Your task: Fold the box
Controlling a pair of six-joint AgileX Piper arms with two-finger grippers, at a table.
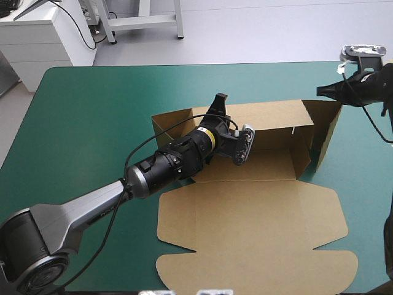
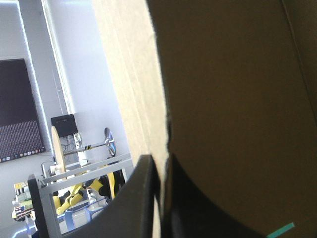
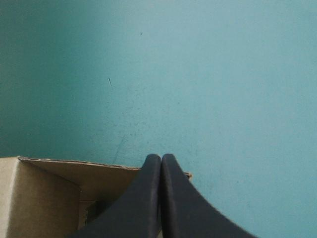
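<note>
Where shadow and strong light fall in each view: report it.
High view: even light, the box lid pale, its right end wall darker. Left wrist view: the board in the left gripper has one face lit, the other in deep shadow. Right wrist view: the teal-green cover is bright; the box's inside by the right gripper is shaded.

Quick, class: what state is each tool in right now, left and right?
Left tool: shut on the box, gripping its wall.
Right tool: shut, holding nothing.
</note>
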